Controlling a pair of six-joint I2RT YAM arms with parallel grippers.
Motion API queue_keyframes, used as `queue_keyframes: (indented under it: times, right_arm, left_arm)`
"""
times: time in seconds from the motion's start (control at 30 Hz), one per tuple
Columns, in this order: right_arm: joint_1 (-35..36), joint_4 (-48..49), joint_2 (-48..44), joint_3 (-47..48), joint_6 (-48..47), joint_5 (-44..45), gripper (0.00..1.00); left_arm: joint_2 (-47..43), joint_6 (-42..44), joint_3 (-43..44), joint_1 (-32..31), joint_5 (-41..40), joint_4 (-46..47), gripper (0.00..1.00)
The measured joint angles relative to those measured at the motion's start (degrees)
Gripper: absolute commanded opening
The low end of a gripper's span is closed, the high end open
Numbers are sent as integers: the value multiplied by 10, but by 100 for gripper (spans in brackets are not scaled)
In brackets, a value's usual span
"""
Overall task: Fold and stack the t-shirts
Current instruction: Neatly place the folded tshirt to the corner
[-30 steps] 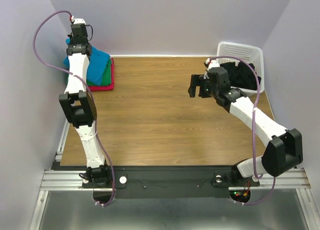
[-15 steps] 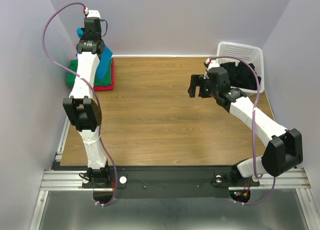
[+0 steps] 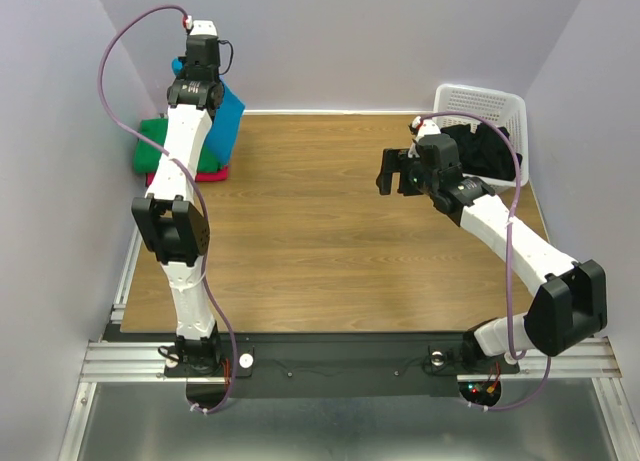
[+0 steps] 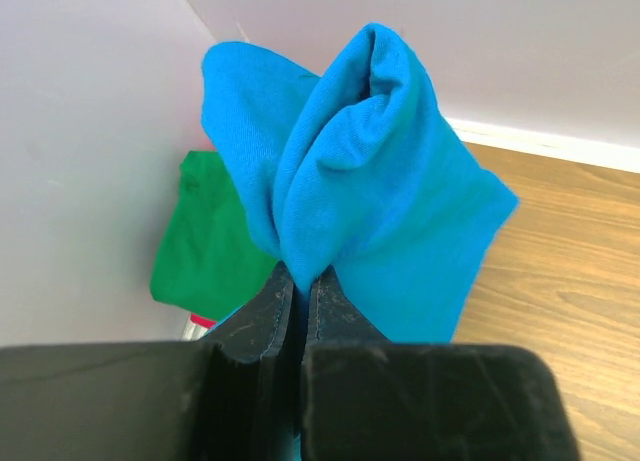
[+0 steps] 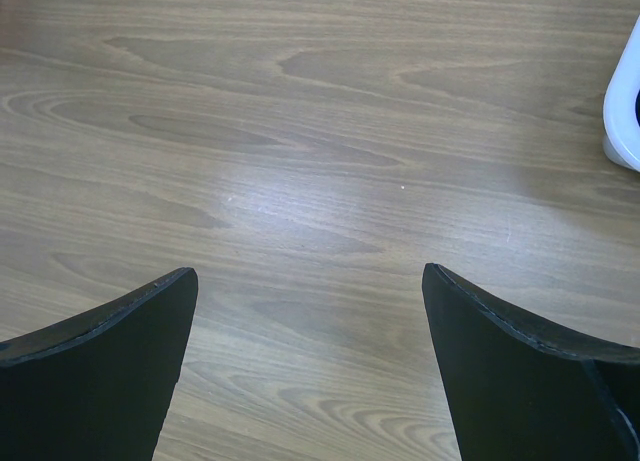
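My left gripper (image 4: 300, 273) is shut on a bunched fold of the turquoise-blue t-shirt (image 4: 370, 171), which hangs in the air at the table's far left corner (image 3: 228, 113). Below it lies the green t-shirt (image 3: 155, 146), folded on top of the red-pink t-shirt (image 3: 207, 173). In the left wrist view the green t-shirt (image 4: 205, 246) shows against the left wall. Black t-shirts (image 3: 482, 149) fill the white basket (image 3: 482, 101) at the far right. My right gripper (image 3: 397, 171) hovers open over bare wood near the basket, with nothing between its fingers (image 5: 308, 271).
The wooden table (image 3: 320, 241) is walled on the left, back and right. The basket's white corner (image 5: 625, 101) shows at the right edge of the right wrist view. A purple cable (image 3: 125, 51) loops from the left arm near the left wall.
My left gripper has lifted the turquoise-blue t-shirt off the stack and carried it up and to the right, uncovering the green one. The right arm has not moved.
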Motion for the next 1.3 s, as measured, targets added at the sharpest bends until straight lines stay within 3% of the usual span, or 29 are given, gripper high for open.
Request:
queue_keyframes:
  times: [0.53, 1.3]
  right_arm:
    - [0, 0, 0, 0, 0, 0, 100]
    - [0, 0, 0, 0, 0, 1, 100]
  left_arm:
    - [52, -5, -22, 32, 13, 17, 0]
    - [50, -36, -5, -6, 65, 17, 0]
